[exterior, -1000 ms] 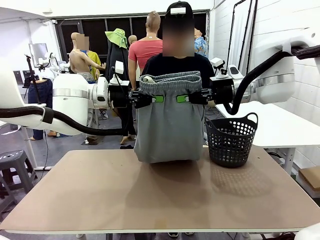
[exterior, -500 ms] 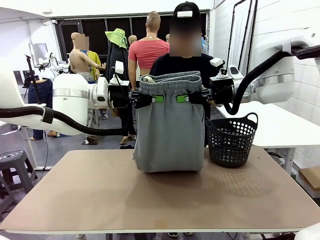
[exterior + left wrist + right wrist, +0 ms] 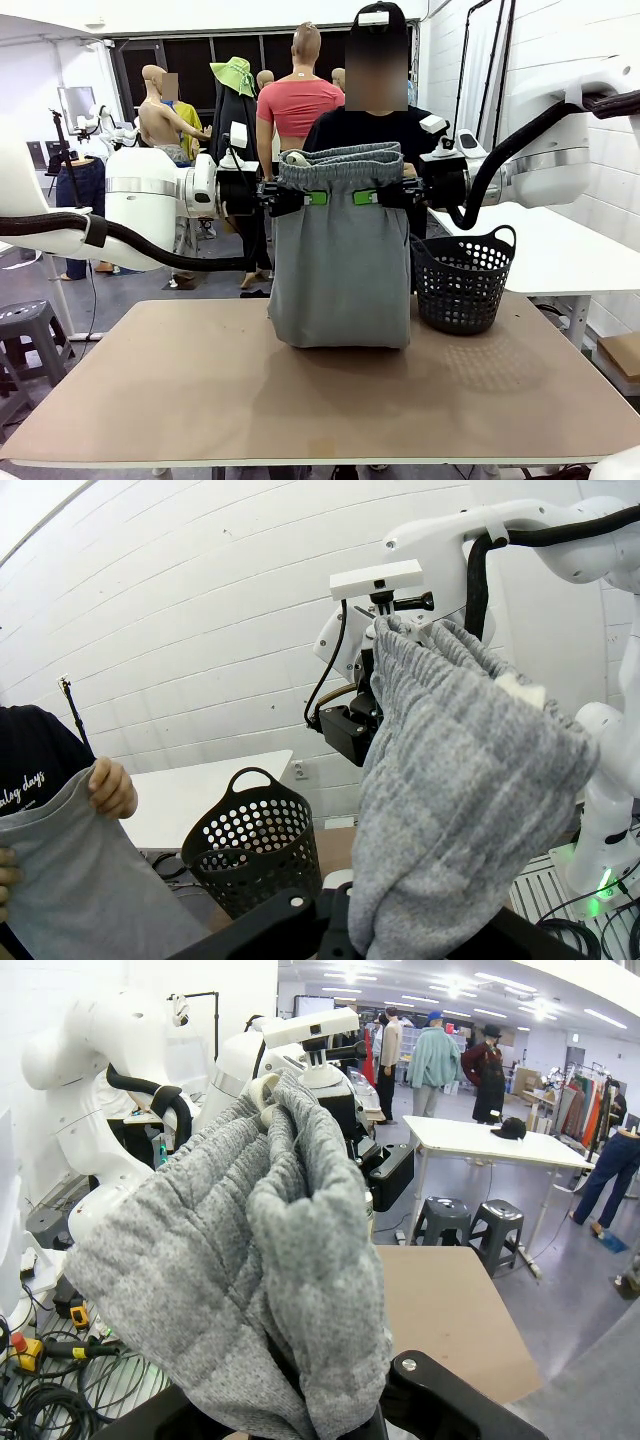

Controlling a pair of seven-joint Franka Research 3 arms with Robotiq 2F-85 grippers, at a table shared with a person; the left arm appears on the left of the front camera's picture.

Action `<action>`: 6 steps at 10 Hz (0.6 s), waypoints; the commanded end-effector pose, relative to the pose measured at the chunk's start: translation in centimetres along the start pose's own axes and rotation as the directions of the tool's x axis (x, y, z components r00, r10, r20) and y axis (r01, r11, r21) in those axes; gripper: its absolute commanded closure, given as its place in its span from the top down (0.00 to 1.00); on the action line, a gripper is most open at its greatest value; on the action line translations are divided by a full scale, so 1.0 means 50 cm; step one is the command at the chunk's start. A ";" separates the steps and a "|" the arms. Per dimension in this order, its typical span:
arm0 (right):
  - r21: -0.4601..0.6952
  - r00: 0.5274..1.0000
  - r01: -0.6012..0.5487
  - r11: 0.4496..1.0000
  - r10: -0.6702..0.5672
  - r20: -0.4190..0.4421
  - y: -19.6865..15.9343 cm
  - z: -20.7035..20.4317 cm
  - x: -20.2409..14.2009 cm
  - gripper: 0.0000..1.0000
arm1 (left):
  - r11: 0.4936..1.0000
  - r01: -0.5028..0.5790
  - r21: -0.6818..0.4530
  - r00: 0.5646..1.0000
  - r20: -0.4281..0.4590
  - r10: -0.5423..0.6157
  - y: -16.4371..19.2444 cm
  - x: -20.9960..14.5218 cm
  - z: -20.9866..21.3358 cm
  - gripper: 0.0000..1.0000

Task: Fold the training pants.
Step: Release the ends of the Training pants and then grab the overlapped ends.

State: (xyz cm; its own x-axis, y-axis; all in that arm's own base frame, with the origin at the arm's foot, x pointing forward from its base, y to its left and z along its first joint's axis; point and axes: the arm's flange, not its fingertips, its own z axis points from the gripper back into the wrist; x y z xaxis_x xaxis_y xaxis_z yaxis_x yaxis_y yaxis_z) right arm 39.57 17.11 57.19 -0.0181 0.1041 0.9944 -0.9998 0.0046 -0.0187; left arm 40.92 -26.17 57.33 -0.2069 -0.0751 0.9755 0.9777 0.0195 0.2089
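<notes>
Shirt print (image 3: 22,792) perhaps "days"; left tool (image 3: 318,197), right tool (image 3: 365,197) clamp training pants (image 3: 340,270).

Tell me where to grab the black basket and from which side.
Take the basket by its arched handle, coming straight down from above. It stands upright, open top up, and the handle rises clear of the rim, leaving a gap beneath it.

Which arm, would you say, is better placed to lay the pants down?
Probably left: left fingers and right fingers pinch the light grey jersey pants alike, but the black mesh basket stands below the right arm.
</notes>
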 end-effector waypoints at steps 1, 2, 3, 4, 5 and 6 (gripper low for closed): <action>-0.003 1.000 0.001 1.000 -0.001 0.016 0.002 -0.001 0.005 0.00 | 1.000 0.017 0.024 1.000 0.022 -0.017 -0.006 0.003 -0.002 0.00; -0.003 1.000 0.001 1.000 -0.001 0.016 0.002 -0.001 0.005 0.00 | 1.000 0.017 0.024 1.000 0.022 -0.017 -0.006 0.003 -0.002 0.00; -0.003 1.000 0.001 1.000 -0.001 0.016 0.002 -0.001 0.005 0.00 | 1.000 0.017 0.024 1.000 0.022 -0.017 -0.006 0.003 -0.002 0.00; -0.003 1.000 0.001 1.000 -0.001 0.016 0.002 -0.001 0.005 0.00 | 1.000 0.017 0.024 1.000 0.022 -0.017 -0.006 0.003 -0.002 0.00; -0.003 1.000 0.001 1.000 -0.001 0.016 0.002 -0.001 0.005 0.00 | 1.000 0.017 0.024 1.000 0.022 -0.017 -0.006 0.003 -0.002 0.00; -0.003 1.000 0.001 1.000 -0.001 0.016 0.002 -0.001 0.005 0.00 | 1.000 0.017 0.024 1.000 0.022 -0.017 -0.006 0.003 -0.002 0.00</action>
State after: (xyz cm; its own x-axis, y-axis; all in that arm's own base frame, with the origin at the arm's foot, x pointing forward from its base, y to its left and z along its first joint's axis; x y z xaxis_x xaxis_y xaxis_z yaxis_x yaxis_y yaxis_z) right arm 39.57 17.11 57.19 -0.0181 0.1041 0.9944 -0.9998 0.0046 -0.0187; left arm 40.92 -26.17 57.33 -0.2070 -0.0751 0.9755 0.9777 0.0195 0.2090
